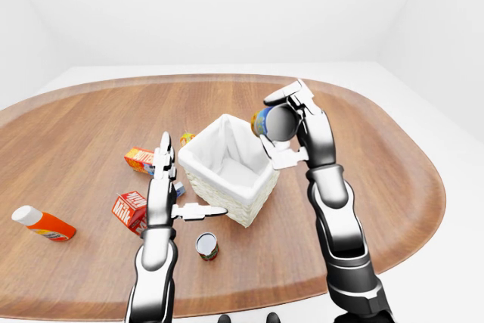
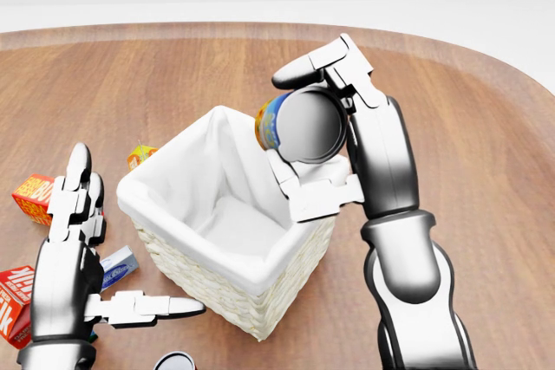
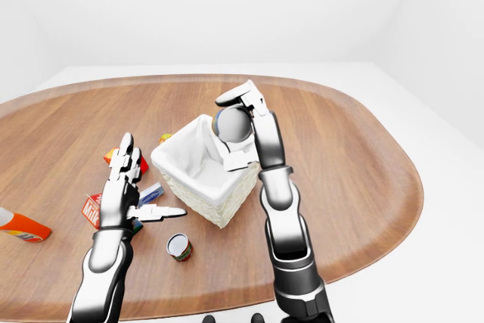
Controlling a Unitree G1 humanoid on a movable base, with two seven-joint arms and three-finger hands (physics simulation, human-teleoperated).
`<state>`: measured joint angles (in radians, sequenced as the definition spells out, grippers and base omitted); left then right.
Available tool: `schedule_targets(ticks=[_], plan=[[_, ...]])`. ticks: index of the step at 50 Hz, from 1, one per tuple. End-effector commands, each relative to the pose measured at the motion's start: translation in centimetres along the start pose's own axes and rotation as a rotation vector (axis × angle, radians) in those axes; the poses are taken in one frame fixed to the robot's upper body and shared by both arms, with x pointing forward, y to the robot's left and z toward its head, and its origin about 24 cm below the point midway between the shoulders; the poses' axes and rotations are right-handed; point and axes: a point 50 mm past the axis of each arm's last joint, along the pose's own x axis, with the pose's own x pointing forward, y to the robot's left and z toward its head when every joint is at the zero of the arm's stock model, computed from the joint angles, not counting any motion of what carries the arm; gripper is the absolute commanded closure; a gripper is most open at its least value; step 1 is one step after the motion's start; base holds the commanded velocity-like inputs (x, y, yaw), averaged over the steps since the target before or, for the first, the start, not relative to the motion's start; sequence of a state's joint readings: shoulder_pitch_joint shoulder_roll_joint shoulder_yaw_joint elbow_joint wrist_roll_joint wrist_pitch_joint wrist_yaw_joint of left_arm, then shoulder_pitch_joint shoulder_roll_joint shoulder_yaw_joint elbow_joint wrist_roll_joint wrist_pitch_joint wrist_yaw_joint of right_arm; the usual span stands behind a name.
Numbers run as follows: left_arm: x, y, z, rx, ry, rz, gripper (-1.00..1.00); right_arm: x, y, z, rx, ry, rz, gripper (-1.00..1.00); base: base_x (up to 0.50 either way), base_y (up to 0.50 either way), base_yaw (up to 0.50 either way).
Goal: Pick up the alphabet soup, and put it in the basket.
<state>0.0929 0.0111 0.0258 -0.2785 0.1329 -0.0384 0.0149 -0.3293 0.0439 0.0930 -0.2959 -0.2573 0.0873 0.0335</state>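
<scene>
The soup can [image 2: 282, 123] is up in the air, lying on its side with its grey end [image 2: 310, 126] turned toward the cameras, right over the basket's [image 2: 227, 276] right-hand rim in the head view. The right hand [image 2: 323, 132] has it clamped, fingers [image 2: 314, 63] curled over the top and the thumb [image 2: 305, 190] pressed up from below. The basket is white-lined wicker, standing on the wooden table [image 1: 378, 187] with nothing showing inside it.

To the basket's left, the left hand [image 2: 82, 253] hovers low with its fingers straight and spread, the thumb [image 2: 152, 307] sticking out toward the basket wall, holding nothing. Around that hand lie small boxes: an orange one [image 1: 140, 159], a red one [image 1: 128, 208], and a blue one [image 2: 117, 266] partly hidden by it. A second can [image 1: 206, 245] stands nearer the table's lower edge, and an orange bottle with a white cap [image 1: 41, 224] lies well off to the left.
</scene>
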Motion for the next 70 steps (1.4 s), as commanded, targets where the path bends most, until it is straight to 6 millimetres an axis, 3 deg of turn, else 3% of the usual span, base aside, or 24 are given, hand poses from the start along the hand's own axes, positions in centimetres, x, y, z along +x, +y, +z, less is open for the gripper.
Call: schedule_targets(ticks=[1, 19, 30, 54, 70], plan=[[0.0, 0.0, 0.0, 0.000, 0.001, -0.001, -1.00, 1.3, 0.8, -1.5, 0.018, 0.061, -0.006, 1.00, 0.00, 0.00, 0.00], [0.0, -0.1, -0.1, -0.001, 0.005, -0.003, -1.00, 2.7, 2.7, -4.7, -0.069, 0.194, 0.093, 1.00, 0.00, 0.00, 0.00], [0.0, 0.0, -0.2, -0.003, 0.005, -0.002, -1.00, 3.0, 3.8, -4.8, -0.133, 0.203, 0.173, 1.00, 0.00, 0.00, 0.00], [0.0, -0.1, -0.2, 0.000, 0.006, -0.003, -1.00, 3.9, 4.7, -3.1, -0.208, 0.137, 0.248, 1.00, 0.00, 0.00, 0.00], [0.1, -0.1, -0.3, -0.001, 0.007, -0.004, -1.00, 5.5, 5.6, -4.8, -0.265, 0.214, 0.331, 1.00, 0.00, 0.00, 0.00]])
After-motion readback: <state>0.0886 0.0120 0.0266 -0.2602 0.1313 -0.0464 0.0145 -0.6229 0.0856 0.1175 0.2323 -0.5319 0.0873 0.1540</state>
